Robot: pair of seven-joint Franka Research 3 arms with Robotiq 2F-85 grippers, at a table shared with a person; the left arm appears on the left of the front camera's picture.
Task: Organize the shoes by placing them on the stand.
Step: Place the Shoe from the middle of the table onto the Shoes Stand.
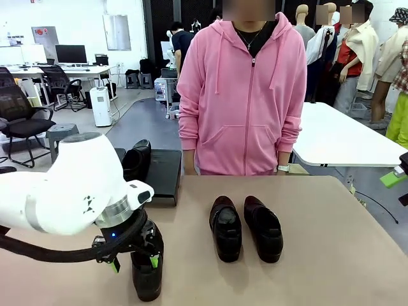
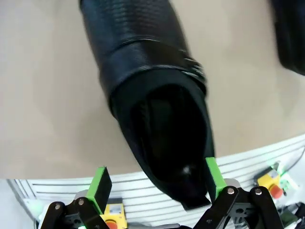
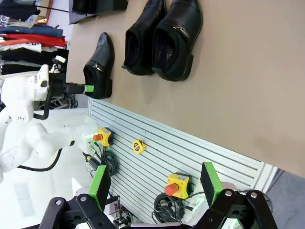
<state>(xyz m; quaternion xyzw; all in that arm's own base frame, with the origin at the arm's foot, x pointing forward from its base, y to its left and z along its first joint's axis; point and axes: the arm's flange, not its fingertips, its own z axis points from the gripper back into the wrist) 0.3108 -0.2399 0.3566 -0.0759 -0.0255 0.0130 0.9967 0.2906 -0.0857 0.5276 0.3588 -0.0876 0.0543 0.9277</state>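
On the table, 1 shoe lies under the left pincer: heel between wide jaws, toe toward the person.

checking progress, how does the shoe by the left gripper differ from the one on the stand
The near shoe stands on the tabletop; the far shoe rests on the stand. The left gripper has open jaws straddling the near shoe's heel; the far shoe sits free. Both are black dress shoes.
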